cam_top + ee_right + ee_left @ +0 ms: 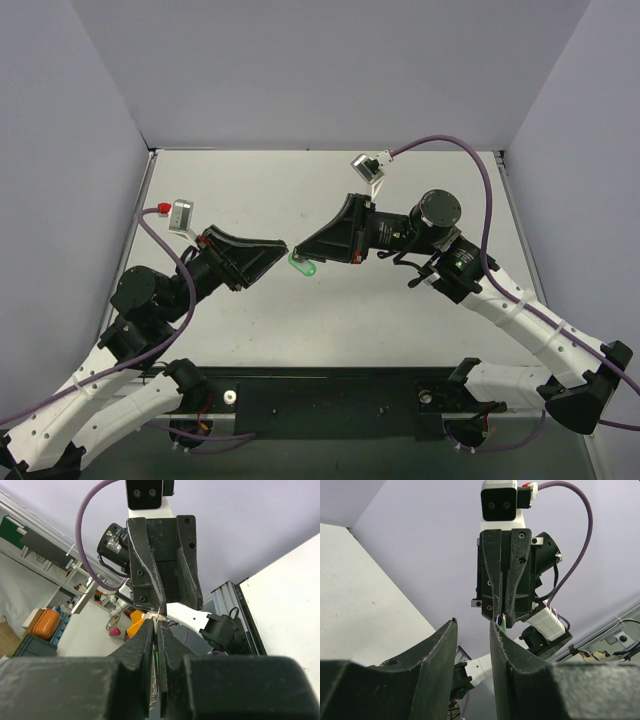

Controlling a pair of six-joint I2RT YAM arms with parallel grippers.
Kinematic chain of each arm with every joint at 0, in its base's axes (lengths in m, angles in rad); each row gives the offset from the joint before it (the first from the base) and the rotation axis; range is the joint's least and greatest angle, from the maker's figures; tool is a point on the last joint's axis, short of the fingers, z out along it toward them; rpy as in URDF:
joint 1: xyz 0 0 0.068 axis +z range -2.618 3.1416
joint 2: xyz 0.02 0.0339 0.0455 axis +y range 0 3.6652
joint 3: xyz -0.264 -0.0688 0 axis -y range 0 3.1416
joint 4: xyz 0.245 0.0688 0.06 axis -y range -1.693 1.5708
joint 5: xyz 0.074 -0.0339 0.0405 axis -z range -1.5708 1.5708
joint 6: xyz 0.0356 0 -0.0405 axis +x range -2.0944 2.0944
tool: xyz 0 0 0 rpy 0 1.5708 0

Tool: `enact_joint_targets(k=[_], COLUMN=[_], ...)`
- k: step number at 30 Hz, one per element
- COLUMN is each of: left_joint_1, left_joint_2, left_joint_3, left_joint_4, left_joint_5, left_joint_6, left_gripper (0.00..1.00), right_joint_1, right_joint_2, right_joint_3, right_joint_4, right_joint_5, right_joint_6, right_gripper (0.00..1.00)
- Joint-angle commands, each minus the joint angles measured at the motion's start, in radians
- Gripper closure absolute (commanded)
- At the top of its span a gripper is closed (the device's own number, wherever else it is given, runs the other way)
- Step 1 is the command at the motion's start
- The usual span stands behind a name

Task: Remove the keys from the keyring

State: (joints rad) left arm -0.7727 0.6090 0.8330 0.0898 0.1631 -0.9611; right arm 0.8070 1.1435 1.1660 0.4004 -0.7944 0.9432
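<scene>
My right gripper is shut on the keyring and holds it in the air over the table's middle. The green tag hangs just under its tips. In the right wrist view a green sliver of the keyring shows between the closed fingers of the right gripper. My left gripper faces it tip to tip and is open. In the left wrist view the left gripper is empty, and its right fingertip is right beside the small ring and a silver metal bit. I cannot tell the key from the ring.
The white table lies below both grippers, with grey walls on three sides. A black base plate runs along the near edge between the arm bases. Purple cables loop off both wrists.
</scene>
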Motion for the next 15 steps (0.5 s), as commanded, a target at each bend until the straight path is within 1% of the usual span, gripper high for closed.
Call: enact_joint_targets(k=[1,6,8,9,11,15], left_joint_1=[-0.004,-0.002,-0.004,-0.002,-0.002,-0.002], left_joint_2=[0.005,-0.008,-0.026,-0.037,-0.051,-0.063], left_joint_3=[0.021,0.020,0.020,0.020,0.023,0.028], left_joint_4=[0.096,0.088,0.065,0.053,0.035,0.019], left_joint_5=[0.041,0.032,0.003,-0.016,-0.040,-0.053], left_joint_6=[-0.008,-0.007,-0.001,0.002,0.010,0.018], left_gripper=[0.59,0.60,0.59,0.56,0.53,0.51], right_joint_1=[0.009,0.009,0.009,0.009,0.008,0.009], right_joint_2=[-0.001,-0.005,-0.007,-0.008,-0.010,-0.007], right_joint_3=[0.037,0.047,0.050,0.052,0.049,0.049], right_joint_4=[0.069,0.045,0.035,0.034,0.031,0.035], right_joint_5=[-0.016,-0.008,-0.006,-0.006,-0.003,0.000], right_joint_6=[-0.001,-0.018,-0.021,-0.023,-0.023,-0.021], right_gripper=[1.00,1.00,1.00,1.00,1.00,1.00])
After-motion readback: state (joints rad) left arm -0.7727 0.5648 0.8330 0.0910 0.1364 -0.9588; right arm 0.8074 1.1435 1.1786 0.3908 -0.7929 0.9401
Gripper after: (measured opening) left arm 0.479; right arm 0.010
